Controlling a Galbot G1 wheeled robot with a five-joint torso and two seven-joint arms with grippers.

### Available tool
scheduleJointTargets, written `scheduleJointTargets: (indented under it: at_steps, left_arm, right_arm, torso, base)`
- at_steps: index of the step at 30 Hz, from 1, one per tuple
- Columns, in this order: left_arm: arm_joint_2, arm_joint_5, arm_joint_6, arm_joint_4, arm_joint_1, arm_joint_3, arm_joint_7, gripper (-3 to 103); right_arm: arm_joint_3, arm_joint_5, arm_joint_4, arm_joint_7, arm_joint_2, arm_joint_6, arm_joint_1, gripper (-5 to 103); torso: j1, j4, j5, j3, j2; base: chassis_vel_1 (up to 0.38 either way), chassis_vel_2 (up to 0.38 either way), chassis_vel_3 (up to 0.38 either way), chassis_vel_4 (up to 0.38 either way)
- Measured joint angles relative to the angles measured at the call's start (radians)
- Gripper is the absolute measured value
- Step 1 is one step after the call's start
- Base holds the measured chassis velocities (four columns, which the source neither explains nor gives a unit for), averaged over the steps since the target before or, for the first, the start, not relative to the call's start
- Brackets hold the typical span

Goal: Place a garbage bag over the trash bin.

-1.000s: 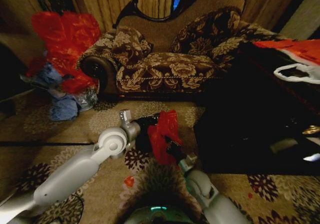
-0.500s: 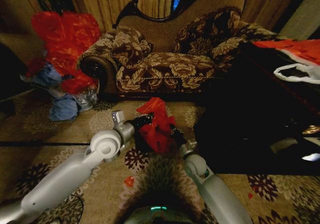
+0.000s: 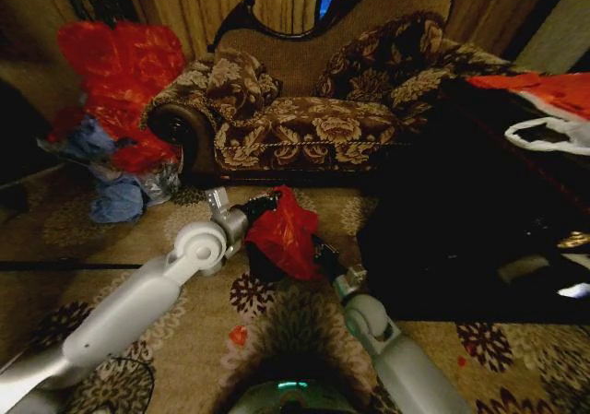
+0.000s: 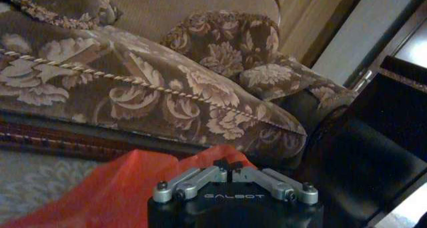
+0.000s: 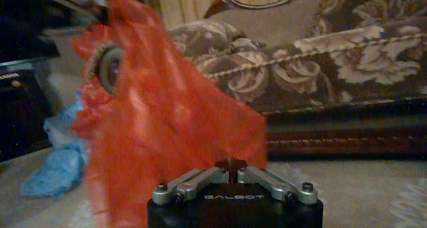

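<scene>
I've got both arms reaching into the middle of the head view, meeting over the patterned carpet (image 3: 184, 239) just in front of the sofa (image 3: 313, 110). The garbage bag (image 3: 284, 232) sits dead centre of the frame, a glossy red bundle stretched between the two grippers. My left gripper (image 3: 273, 200) comes in from the lower left and has the bag's upper edge; on the left wrist view its fingers are pinched together on the red film (image 4: 133, 188), so that side is clamped on the bag. My right gripper (image 3: 320, 251) comes in from the lower right to the bag's lower right edge, and the right wrist view shows its fingertips closed with a sliver of red plastic (image 5: 167, 118) caught between them, the sheet hanging up and away toward the upper left of that frame. Under the bag, a dark rounded shape peeks out at centre, the trash bin (image 3: 258, 265), mostly hidden by the red plastic; I can't tell whether the bag is over its rim or only held in front of it. The big red plastic heap (image 3: 124, 73) is in the upper left, the black low table (image 3: 461, 211) fills the right, with a white handled bag (image 3: 548, 136) on it.
</scene>
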State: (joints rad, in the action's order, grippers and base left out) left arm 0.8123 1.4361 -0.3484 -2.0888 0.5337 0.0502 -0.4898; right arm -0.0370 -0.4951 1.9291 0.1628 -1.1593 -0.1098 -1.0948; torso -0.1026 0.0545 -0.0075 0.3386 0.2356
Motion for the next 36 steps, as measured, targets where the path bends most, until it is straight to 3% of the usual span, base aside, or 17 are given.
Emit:
scheduleJointTargets:
  at_steps: [11,22,31,36]
  left_arm:
    - [0.011,0.019,0.008,-0.042,-0.015,0.026,-0.060,0]
    - [-0.012,0.030,0.002,-0.104,0.051,-0.005,-0.087,0]
    - [-0.002,0.032,0.010,-0.129,0.097,-0.017,-0.082,0]
    - [0.030,0.047,0.041,-0.099,0.082,-0.016,-0.056,0]
  right_arm:
    - [0.126,-0.012,-0.116,0.013,-0.107,0.014,0.158,0]
    - [0.123,-0.014,-0.281,0.025,-0.215,0.044,0.364,0]
    - [0.144,-0.011,-0.340,0.030,-0.257,0.054,0.409,0]
    - [0.160,0.001,-0.458,0.027,-0.334,0.092,0.456,0]
  torso:
    - [0.000,-0.0001,-0.0001,0.000,0.000]
    - [0.000,-0.0003,0.0000,0.000,0.000]
    - [0.000,-0.0003,0.0000,0.000,0.000]
    - [0.000,0.0000,0.0002,0.000,0.000]
  base:
    - [0.000,0.000,0.000,0.000]
    - [0.000,0.000,0.000,0.000]
    - [0.000,0.000,0.000,0.000]
    - [0.000,0.000,0.000,0.000]
